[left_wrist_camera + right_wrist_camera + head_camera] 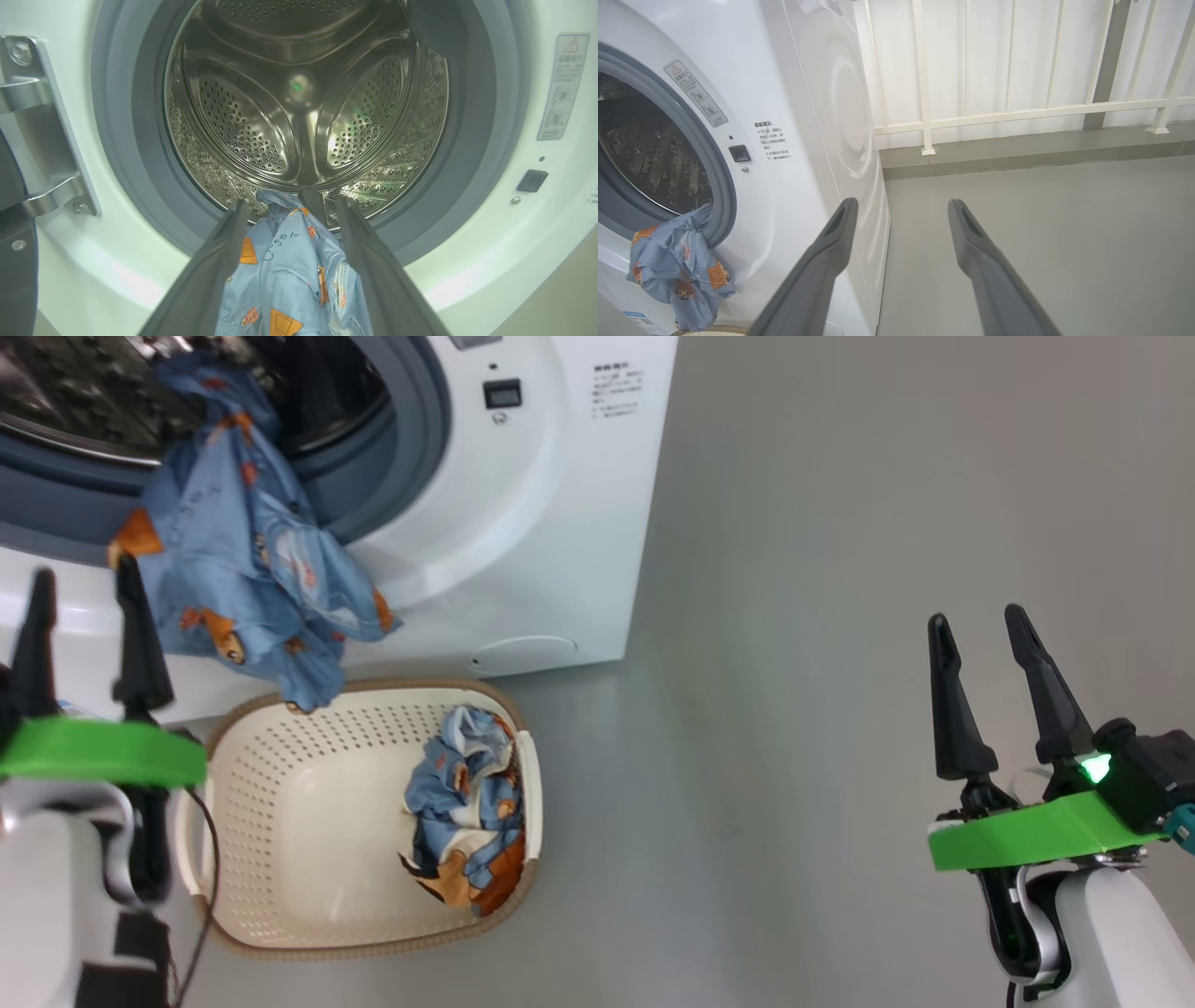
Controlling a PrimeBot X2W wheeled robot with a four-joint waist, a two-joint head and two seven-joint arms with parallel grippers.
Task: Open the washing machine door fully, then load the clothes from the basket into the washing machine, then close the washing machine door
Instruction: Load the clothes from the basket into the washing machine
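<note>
The washing machine stands with its steel drum exposed. The washing machine door is swung aside; its metal hinge and a dark edge sit at the left of the left wrist view. One light-blue garment hangs over the drum's lip and down the front, also seen in the right wrist view. A second garment lies bunched at the right side of the basket. My left gripper is open just left of the hanging garment, facing the drum. My right gripper is open over bare floor.
The basket stands on the grey floor right against the machine's front, below its round white flap. Open floor stretches to the right of the machine. A white railing on a low curb runs behind. A thin cable hangs by my left arm.
</note>
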